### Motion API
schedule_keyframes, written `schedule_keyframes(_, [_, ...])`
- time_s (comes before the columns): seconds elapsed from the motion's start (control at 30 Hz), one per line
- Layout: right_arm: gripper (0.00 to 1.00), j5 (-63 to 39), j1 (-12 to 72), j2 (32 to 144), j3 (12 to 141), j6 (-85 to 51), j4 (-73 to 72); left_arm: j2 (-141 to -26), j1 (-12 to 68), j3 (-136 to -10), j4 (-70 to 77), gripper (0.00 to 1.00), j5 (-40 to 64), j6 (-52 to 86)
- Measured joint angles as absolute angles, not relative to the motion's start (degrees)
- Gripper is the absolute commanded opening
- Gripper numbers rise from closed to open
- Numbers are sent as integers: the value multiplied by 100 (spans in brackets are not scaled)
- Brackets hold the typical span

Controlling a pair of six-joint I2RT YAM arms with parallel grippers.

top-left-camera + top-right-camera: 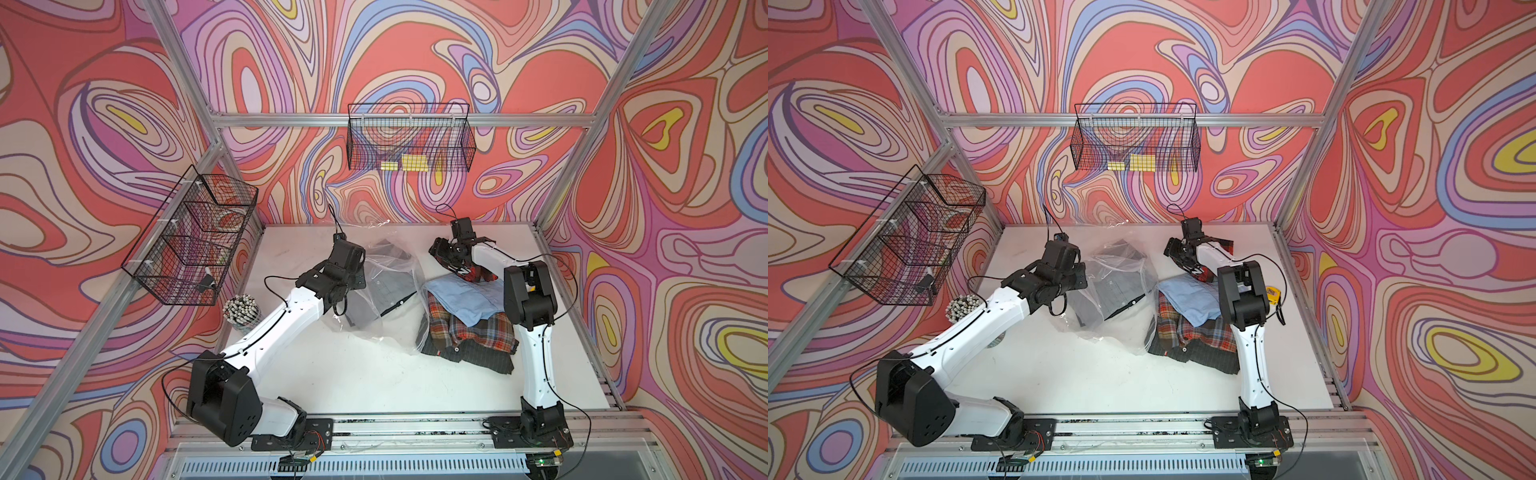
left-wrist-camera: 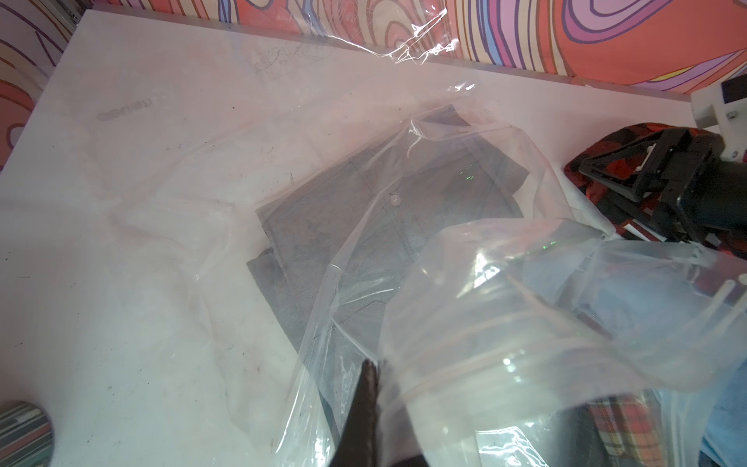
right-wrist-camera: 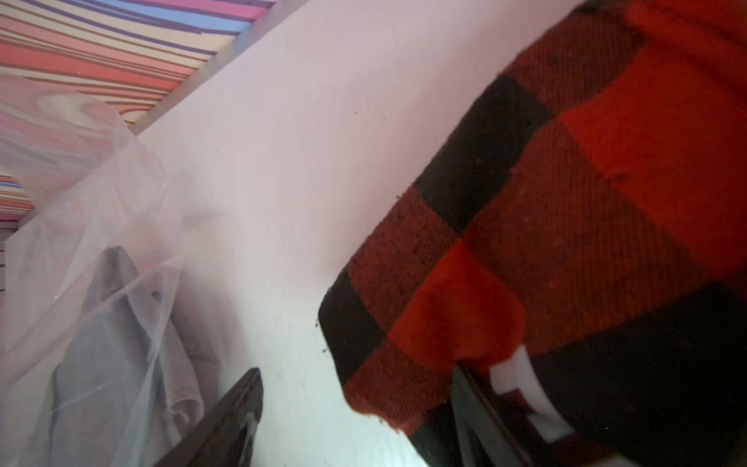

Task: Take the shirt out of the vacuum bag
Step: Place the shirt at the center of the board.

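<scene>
The vacuum bag (image 1: pixel 390 307) is a crumpled clear plastic bag lying mid-table, also seen in a top view (image 1: pixel 1121 316). A folded grey shirt (image 2: pixel 364 210) lies inside it, visible through the plastic in both top views (image 1: pixel 386 286). My left gripper (image 2: pixel 370 366) is shut, pinching a fold of the bag's plastic near its seal strip (image 2: pixel 485 364). My right gripper (image 3: pixel 355 368) is open at the back right of the table. A red-and-black checked cloth (image 3: pixel 586 202) lies against one of its fingers (image 3: pixel 469 388). The other finger (image 3: pixel 242 400) is over bare table beside the bag (image 3: pixel 81 226).
A pile of shirts lies right of the bag: a light blue one (image 1: pixel 461 299) on top of plaid ones (image 1: pixel 469 332). Wire baskets hang on the left wall (image 1: pixel 191 237) and the back wall (image 1: pixel 411 141). A cup of pens (image 1: pixel 241 311) stands at the table's left edge.
</scene>
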State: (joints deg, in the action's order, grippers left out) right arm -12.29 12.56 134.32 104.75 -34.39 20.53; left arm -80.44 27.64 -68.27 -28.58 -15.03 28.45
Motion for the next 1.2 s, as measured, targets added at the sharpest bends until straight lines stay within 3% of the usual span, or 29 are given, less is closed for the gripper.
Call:
schedule_keyframes(0.57, [78,-2005,1584,13771,11395,-3903,1594,-8047,2727,-6827,-2858,0,-1525,2801])
schedule_keyframes(0.8, [78,-1754,1656,12492,10202,-3452,1719,-8047,2727,-6827,-2858,0,-1522,2781])
schedule_keyframes(0.97, [78,-1562,1096,11139,9297,-3282,1579,-8047,2727,-6827,-2858,0,-1518,2779])
schedule_keyframes(1.2, [80,-596,657,10300,8667,-2989,1603,-8047,2727,-6827,-2858,0,-1503,2779])
